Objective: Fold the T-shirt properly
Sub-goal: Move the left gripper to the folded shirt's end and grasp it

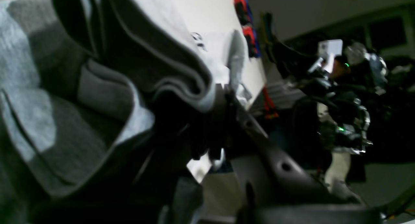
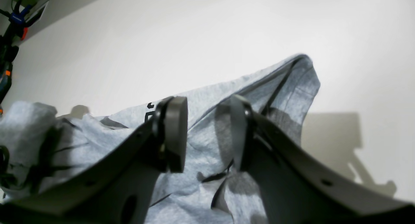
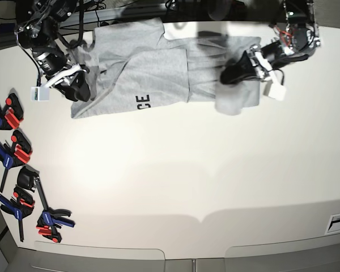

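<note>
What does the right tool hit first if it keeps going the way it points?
Most likely the shirt: the right tool is open, with grey fabric showing between and just past its fingers. Beyond that lies bare table. Depth is unclear; it may already touch.

Clamps and a desk in the background

A wide white desk fills the scene. Along its left edge lies a row of bar clamps with blue and red handles and black bars, some overlapping one another. At the desk's near right corner a small white labelled strip sits at the edge.
</note>
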`<state>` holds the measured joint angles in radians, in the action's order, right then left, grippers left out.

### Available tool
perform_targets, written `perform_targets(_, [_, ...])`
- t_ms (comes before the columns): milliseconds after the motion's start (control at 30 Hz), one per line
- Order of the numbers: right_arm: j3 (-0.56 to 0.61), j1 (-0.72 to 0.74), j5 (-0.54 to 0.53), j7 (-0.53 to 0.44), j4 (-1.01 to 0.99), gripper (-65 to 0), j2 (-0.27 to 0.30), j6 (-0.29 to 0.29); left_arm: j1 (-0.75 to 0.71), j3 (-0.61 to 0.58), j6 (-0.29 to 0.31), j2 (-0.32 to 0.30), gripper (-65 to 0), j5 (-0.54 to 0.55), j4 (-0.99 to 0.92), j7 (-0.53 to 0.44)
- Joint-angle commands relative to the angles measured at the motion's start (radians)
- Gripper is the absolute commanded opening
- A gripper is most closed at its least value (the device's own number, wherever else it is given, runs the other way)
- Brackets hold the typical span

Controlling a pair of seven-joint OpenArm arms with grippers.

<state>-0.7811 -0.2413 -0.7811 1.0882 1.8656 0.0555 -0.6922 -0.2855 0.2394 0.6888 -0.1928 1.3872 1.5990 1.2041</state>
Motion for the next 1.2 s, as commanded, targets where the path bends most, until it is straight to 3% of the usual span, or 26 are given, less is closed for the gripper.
perform_targets(0, [-0.002, 0.006, -0.021, -0.031, 0.017, -44.4, 0.011, -0.006, 0.01, -0.014, 0.009, -0.001, -65.0, 0.026, 0.02, -0.017])
perform_targets(233, [-0.002, 0.006, -0.021, -0.032, 0.015, -44.4, 0.008, -0.006, 0.054, -0.125, 0.009, 0.006, -65.0, -0.04, 0.02, -0.053])
perform_targets(367, [-0.002, 0.006, -0.021, -0.034, 0.005, -44.4, 0.008, -0.006, 0.079, -0.132, 0.009, 0.044, -65.0, -0.113, 0.02, -0.08])
perform_targets(533, [-0.002, 0.006, -0.021, -0.034, 0.004, -44.4, 0.008, -0.006, 0.098, -0.132, 0.009, 0.047, -65.0, -0.157, 0.02, -0.097])
perform_targets(567, [-0.002, 0.006, -0.022, -0.034, 0.004, -44.4, 0.008, -0.006, 0.097, -0.132, 0.009, 0.045, -61.6, -0.156, 0.02, -0.097])
perform_targets(633, [-0.002, 0.006, -0.022, -0.035, 0.004, -44.4, 0.008, -0.006, 0.097, -0.132, 0.009, 0.045, -43.4, -0.129, 0.02, -0.079])
perform_targets(667, [-0.002, 0.006, -0.022, -0.035, 0.004, -44.4, 0.008, -0.006, 0.097, -0.132, 0.009, 0.045, -38.5, -0.092, 0.02, -0.058])
perform_targets(800, [-0.002, 0.006, -0.022, -0.041, 0.004, -44.4, 0.008, -0.006, 0.097, -0.132, 0.009, 0.042, -37.7, 0.037, 0.021, 0.023])
perform_targets(900, [-0.002, 0.006, -0.022, -0.041, 0.004, -44.4, 0.008, -0.006, 0.088, -0.121, 0.009, 0.025, -37.7, 0.037, 0.047, 0.034])
perform_targets(1000, [-0.002, 0.006, -0.021, -0.041, 0.004, -44.4, 0.008, -0.006, 0.079, -0.091, 0.009, -0.008, -38.1, -0.068, 0.092, 0.025])
perform_targets(1167, [-0.002, 0.007, -0.022, -0.042, 0.004, -44.4, 0.008, -0.006, 0.057, -0.027, 0.009, -0.055, -38.5, -0.266, 0.125, -0.087])
